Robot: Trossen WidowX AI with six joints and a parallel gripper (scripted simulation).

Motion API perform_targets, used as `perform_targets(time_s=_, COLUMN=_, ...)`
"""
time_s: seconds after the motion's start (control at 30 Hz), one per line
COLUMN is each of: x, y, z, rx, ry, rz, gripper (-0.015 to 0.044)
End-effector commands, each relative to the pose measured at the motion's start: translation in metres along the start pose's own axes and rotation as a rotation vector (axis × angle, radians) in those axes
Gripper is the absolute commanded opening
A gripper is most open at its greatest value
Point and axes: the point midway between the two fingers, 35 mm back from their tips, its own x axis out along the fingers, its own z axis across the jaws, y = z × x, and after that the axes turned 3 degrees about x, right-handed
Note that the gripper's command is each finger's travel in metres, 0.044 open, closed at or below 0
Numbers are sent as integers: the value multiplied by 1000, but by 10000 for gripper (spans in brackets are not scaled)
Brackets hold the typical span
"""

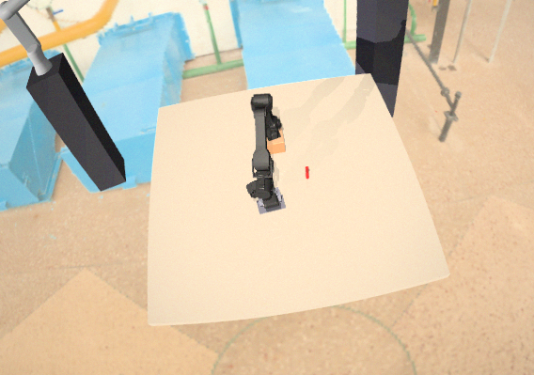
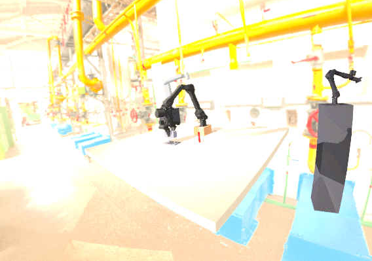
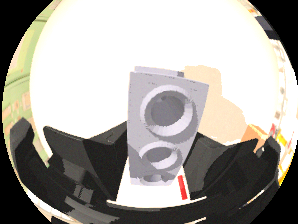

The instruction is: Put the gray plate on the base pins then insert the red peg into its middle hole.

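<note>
My gripper (image 1: 271, 201) (image 2: 169, 133) (image 3: 160, 150) is shut on the gray plate (image 2: 173, 134) (image 3: 136, 107), whose large round hole and two smaller-looking openings face the wrist view. The plate is held above the gray base (image 1: 263, 210) (image 2: 177, 142), with a small gap showing in the exterior view. The base lies flat on the table; its pins cannot be made out, and the plate hides most of it in the wrist view. The red peg (image 1: 306, 172) (image 2: 199, 137) (image 3: 183, 187) stands upright on the table, apart from the base and gripper.
An orange block (image 1: 277, 146) (image 2: 205, 130) (image 3: 252, 137) is at the foot of my arm, behind the peg. The pale table (image 1: 301, 266) (image 2: 196, 175) carries everything. Dark pillars (image 1: 80, 120) (image 2: 331, 156) stand off the table.
</note>
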Motion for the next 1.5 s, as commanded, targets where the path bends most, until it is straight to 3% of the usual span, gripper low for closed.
perform_targets(time_s=0.0, x=12, y=2, z=-3, rx=-3, ry=11, rz=8, gripper=0)
perform_targets(time_s=1.2, x=33, y=1, z=-1, rx=0, ry=3, rz=1, gripper=0)
perform_targets(time_s=1.47, x=33, y=1, z=-1, rx=0, ry=3, rz=1, gripper=210)
